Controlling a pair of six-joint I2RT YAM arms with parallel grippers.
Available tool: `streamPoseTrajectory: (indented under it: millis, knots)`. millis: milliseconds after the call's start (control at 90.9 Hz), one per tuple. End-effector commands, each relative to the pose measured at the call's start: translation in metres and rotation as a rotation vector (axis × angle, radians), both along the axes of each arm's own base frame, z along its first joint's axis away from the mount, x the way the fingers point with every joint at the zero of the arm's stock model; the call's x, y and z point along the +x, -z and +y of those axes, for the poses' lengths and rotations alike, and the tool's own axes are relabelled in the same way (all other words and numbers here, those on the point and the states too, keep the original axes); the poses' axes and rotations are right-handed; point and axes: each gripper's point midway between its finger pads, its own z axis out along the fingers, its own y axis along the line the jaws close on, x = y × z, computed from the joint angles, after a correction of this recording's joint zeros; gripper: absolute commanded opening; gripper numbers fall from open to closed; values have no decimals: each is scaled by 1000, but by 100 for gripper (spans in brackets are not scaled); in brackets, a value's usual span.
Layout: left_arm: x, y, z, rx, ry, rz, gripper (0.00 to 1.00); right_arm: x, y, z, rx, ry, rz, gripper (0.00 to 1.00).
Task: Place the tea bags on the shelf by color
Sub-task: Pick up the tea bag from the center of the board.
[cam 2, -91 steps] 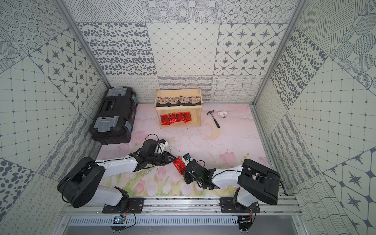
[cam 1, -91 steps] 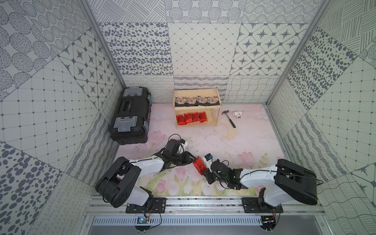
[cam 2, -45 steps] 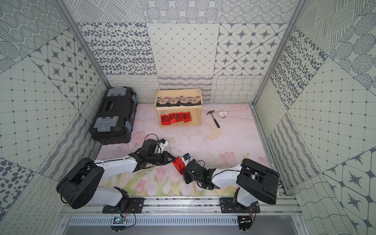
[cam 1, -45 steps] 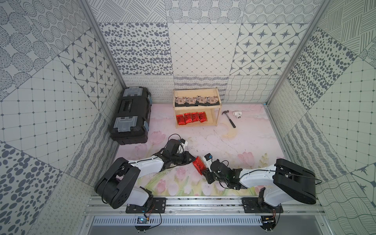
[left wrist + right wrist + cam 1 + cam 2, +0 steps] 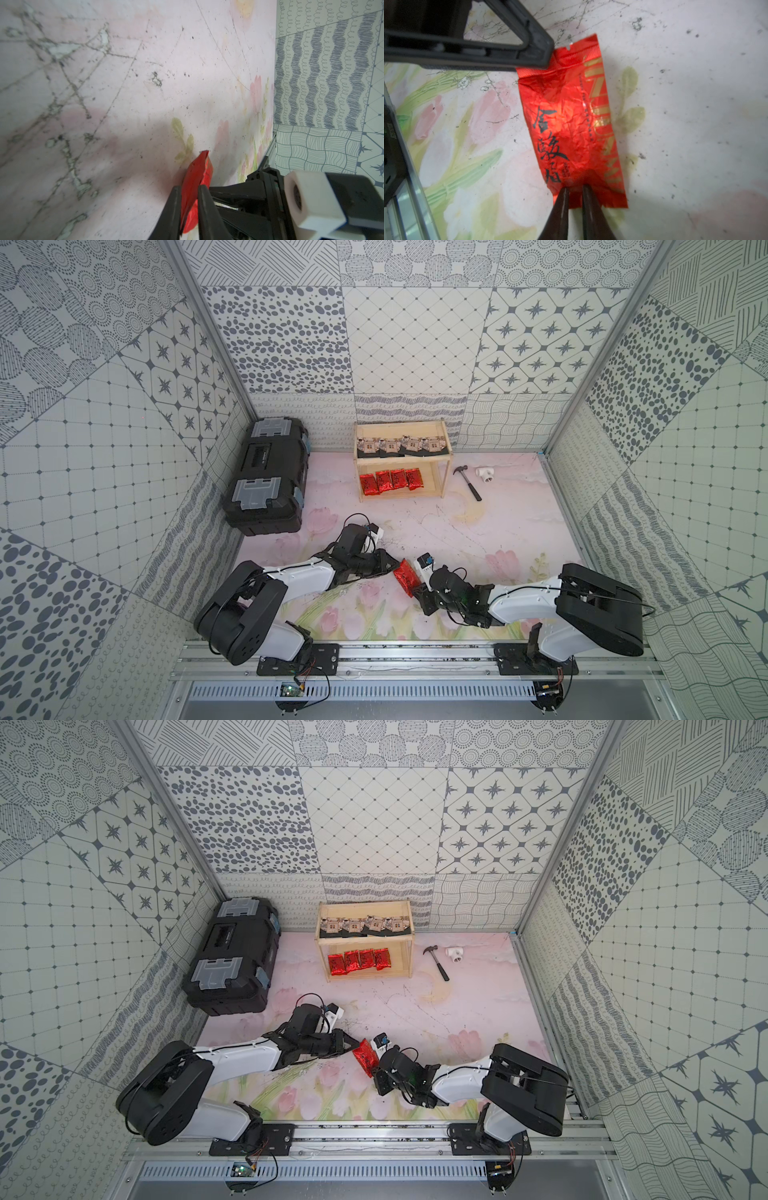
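The red foil tea bag [image 5: 571, 124] was held between both pincers: the right pincer [image 5: 575, 194] nearly closed, nipping one short end, the left pincer [image 5: 188, 197] clamped tight on the opposite end. Well ahead of both, by the back wall [image 5: 399, 410], stood the wooden shelf [image 5: 434, 486], four red tea bags [image 5: 390, 481] on its lower board and four black tea bags [image 5: 402, 445] on the upper.

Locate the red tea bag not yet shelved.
In both top views the red tea bag is at the table's front middle, pinched between the left end effector and right end effector.
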Motion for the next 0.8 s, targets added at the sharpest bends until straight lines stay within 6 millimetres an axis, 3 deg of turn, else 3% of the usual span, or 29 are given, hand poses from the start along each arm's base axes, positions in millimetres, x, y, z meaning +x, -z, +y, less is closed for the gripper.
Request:
streamPoseTrajectory:
  millis: [0, 198, 308, 484, 671, 792]
  knots:
    - [-3, -1, -4, -10, 30, 0, 15, -6, 19, -14, -50, 15, 36, 17]
    - [-3, -6, -2, -4, 24, -9, 0, -2, 8, -14, -35, 25, 11, 17]
    - [-3, -10, 1, 4, 13, -17, 0, 4, -10, -12, -6, 34, -22, 18]
    - [-1, -16, 5, 15, -22, -23, 0, 13, -47, -15, 65, 72, -76, 36]
    - [7, -39, 9, -24, -78, -71, 0, 30, -97, -41, 189, 271, -112, 46]
    - [20, -62, 14, -91, -139, -111, 0, 40, -113, -58, 297, 428, -60, 51]
